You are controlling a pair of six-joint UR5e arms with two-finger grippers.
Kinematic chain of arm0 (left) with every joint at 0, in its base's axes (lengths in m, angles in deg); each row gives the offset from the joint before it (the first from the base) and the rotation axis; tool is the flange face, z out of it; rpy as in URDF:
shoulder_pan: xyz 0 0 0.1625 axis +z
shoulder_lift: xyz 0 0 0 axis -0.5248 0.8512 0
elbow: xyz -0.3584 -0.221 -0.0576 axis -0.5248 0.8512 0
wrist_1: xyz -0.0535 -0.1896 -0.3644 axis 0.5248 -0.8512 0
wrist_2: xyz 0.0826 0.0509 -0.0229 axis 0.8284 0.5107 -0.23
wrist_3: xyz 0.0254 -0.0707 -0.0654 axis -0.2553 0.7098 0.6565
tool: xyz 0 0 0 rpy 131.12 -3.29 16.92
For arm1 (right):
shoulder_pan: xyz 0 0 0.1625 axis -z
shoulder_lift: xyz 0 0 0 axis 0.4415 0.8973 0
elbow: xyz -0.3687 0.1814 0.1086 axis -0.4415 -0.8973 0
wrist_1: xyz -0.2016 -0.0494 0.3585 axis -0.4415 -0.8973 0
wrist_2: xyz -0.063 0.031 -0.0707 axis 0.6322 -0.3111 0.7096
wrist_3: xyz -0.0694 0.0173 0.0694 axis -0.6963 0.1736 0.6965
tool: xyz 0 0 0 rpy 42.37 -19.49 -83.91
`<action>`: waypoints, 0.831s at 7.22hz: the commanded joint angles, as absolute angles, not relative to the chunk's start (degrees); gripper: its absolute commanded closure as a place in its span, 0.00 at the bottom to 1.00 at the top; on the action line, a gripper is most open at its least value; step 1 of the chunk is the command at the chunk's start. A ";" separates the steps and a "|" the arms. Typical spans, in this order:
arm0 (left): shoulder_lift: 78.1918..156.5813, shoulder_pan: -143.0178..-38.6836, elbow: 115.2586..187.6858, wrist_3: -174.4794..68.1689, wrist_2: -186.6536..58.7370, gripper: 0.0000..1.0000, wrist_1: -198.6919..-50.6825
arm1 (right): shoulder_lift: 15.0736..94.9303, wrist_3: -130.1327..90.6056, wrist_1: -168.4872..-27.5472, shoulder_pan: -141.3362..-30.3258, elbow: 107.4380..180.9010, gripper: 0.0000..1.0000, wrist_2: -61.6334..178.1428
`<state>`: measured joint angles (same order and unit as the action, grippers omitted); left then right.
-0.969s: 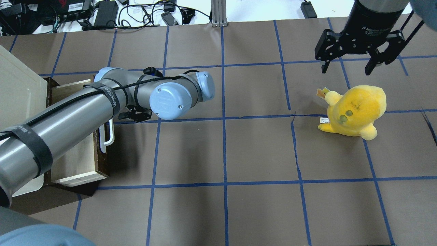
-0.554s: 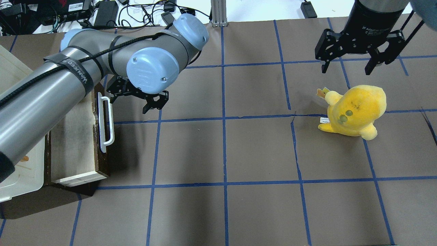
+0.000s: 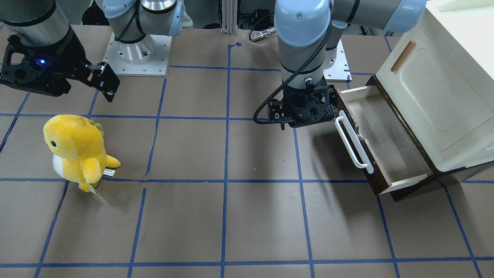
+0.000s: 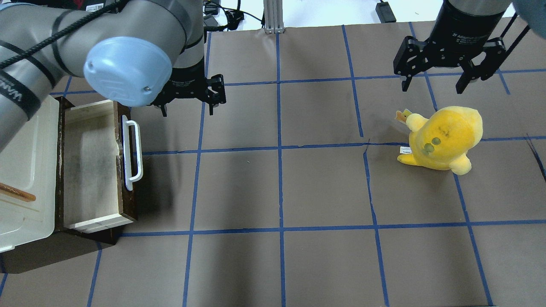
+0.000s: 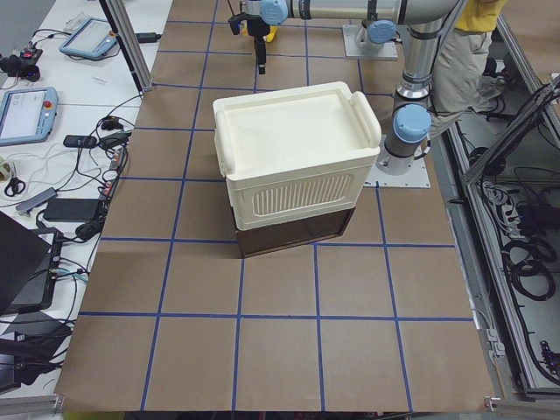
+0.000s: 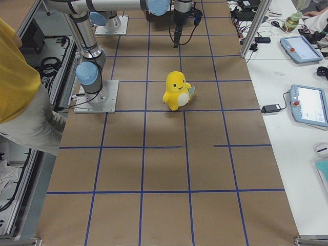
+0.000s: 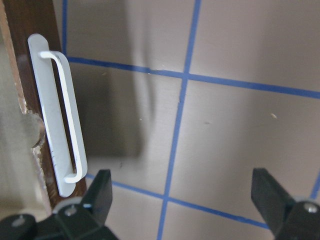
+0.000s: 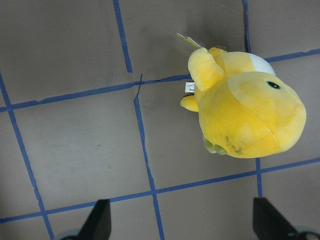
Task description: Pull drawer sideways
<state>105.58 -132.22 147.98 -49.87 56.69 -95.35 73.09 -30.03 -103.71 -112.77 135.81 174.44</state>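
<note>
The drawer (image 4: 91, 170) stands pulled out of the cream cabinet (image 4: 25, 170), with a dark brown front, a greyish inside and a white bar handle (image 4: 132, 155). It also shows in the front view (image 3: 389, 148), with its handle (image 3: 353, 141). My left gripper (image 4: 190, 100) is open and empty. It hovers over the table just beyond the handle's far end, apart from it. The left wrist view shows the handle (image 7: 57, 115) at the left and bare table between the fingertips (image 7: 102, 185). My right gripper (image 4: 433, 85) is open and empty, above the table past a yellow plush.
A yellow plush toy (image 4: 443, 136) sits at the right of the table, also in the right wrist view (image 8: 245, 115). The cabinet's cream door (image 3: 436, 96) with a small brown handle (image 3: 403, 56) rises above the drawer. Cables and boxes lie beyond the far edge (image 4: 128, 17).
My left gripper has moved away from the drawer's handle, toward the far side of the table and to the right. The drawer has stayed pulled out. The right arm has not moved.
</note>
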 commanded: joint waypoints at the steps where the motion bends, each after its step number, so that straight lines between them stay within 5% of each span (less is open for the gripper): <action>1: 101.24 -124.76 146.47 -59.40 49.79 0.00 -98.82 | 73.08 -30.02 -103.71 -112.77 135.81 0.00 174.44; 6: 99.55 -122.88 144.70 -63.93 48.01 0.00 -103.33 | 73.08 -30.02 -103.71 -112.77 135.81 0.00 174.44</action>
